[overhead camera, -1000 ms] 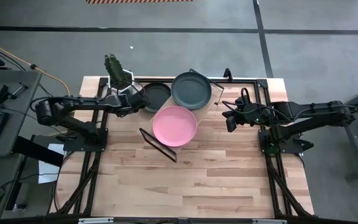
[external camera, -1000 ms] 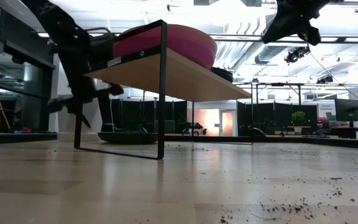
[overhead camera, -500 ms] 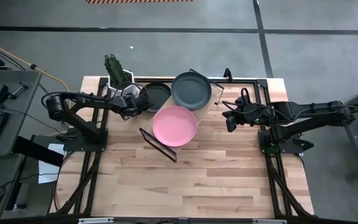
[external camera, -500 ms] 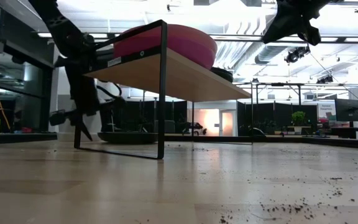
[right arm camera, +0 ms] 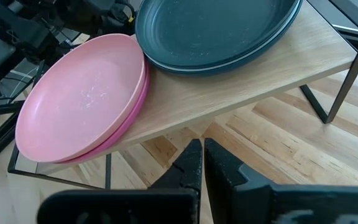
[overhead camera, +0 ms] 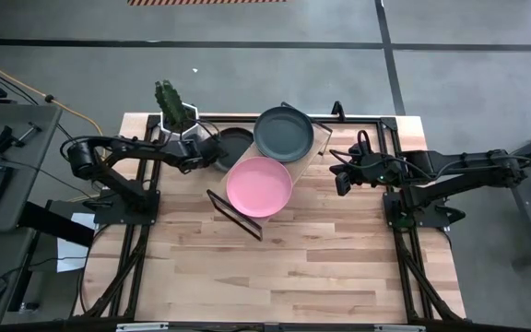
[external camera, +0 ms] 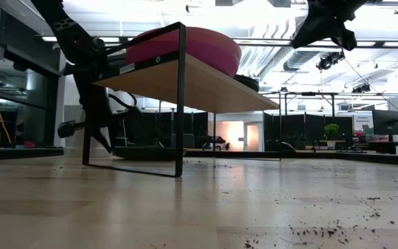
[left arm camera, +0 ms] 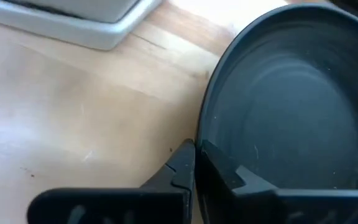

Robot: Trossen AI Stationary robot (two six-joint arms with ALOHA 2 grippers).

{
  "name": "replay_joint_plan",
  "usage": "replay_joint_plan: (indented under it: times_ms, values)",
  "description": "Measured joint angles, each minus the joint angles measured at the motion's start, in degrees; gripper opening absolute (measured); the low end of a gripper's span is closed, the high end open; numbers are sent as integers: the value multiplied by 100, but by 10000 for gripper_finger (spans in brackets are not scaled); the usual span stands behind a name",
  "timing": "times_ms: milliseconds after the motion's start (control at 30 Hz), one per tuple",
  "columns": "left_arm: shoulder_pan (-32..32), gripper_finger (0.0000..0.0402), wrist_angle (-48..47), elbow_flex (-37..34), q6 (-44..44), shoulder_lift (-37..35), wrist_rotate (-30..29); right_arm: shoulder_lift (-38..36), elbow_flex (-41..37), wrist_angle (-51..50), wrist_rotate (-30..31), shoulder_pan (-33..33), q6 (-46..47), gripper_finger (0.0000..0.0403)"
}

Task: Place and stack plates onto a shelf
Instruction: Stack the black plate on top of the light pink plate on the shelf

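A dark grey plate (overhead camera: 235, 143) lies flat on the table at the far side, partly under the shelf (overhead camera: 316, 140). My left gripper (overhead camera: 214, 148) is shut on its left rim. The shelf, a light-wood board on black wire legs, carries a light pink plate (overhead camera: 259, 185) stacked on a magenta one (right arm camera: 129, 118), and beside them a dark teal plate (overhead camera: 284, 134). My right gripper (overhead camera: 342, 177) hovers shut to the right of the shelf, above the table, and holds nothing. My left gripper pinches the dark grey plate's rim (left arm camera: 199, 134) on the side toward the table's left edge, one finger (left arm camera: 224, 174) inside the plate and one (left arm camera: 178, 174) outside. The fingers slant down from the table's left. The plate's underside rests on the table.
A white pot with a cactus (overhead camera: 175, 111) stands at the far left corner, just behind my left arm. The shelf's black wire legs (external camera: 180, 104) stand on the table near the plate. The near half of the wooden table (overhead camera: 284, 267) is bare, with crumbs of soil.
My left gripper has sunk and gone a little toward the table's right, onto the dark grey plate's rim, and has shut on it. The plate has stayed flat on the table.
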Motion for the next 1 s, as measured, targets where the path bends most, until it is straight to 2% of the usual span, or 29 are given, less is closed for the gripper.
replay_joint_plan:
  times_ms: [200, 567, 767, 1000]
  values:
    - [-81, 4, -395, -2, 386, -430, 43, 1, 0, 0, 0, 0, 15, 0]
    - [-442, 1, -1253, -2, 893, -2275, -557, -1, 0, 0, -14, 0, -11, 0]
    - [-757, 1, -1944, -2, 1076, -3115, -1090, 0, 0, 1, -28, 0, -22, 0]
    - [-1051, 1, -2017, 83, 2120, -3657, -1732, 1, 0, 1, -28, 0, -23, 0]
